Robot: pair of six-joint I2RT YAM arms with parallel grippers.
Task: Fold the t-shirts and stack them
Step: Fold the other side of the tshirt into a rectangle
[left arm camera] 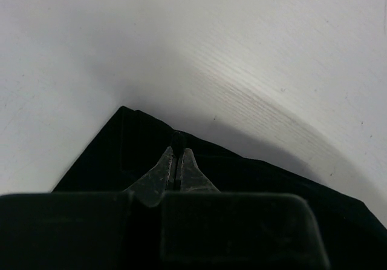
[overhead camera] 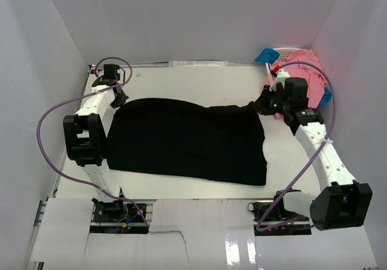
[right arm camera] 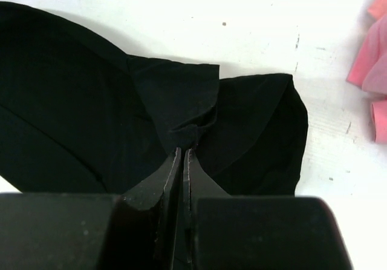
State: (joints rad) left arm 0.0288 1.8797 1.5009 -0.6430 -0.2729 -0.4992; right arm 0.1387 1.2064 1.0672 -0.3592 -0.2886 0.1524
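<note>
Top external shows the black shirt (overhead camera: pixel 187 140) spread across the middle of the table (overhead camera: pixel 205 79) with its far edge held up off it, its long side running left to right. The left pincer (overhead camera: pixel 119 98) is at the shirt's far-left corner and the right pincer (overhead camera: pixel 261 105) at its far-right corner. From this height the jaws of neither can be read.

The left wrist view settles one. Its fingers are pressed together on a small pinch of black cloth at the shirt's pointed corner, with bare table beyond. The right wrist view settles the other. Its fingers are clamped on a bunched fold where what looks like a sleeve laps over the body, and the cloth puckers at the tips.

Only the top view takes in the basket (overhead camera: pixel 289 53) in the far-right corner. Pink shirts (overhead camera: pixel 307 70) are heaped in it and spill over, and a blue cloth (overhead camera: pixel 266 55) sits at its left edge. The right arm's wrist partly covers that heap. The right wrist view catches just a pink edge at its right border.
</note>
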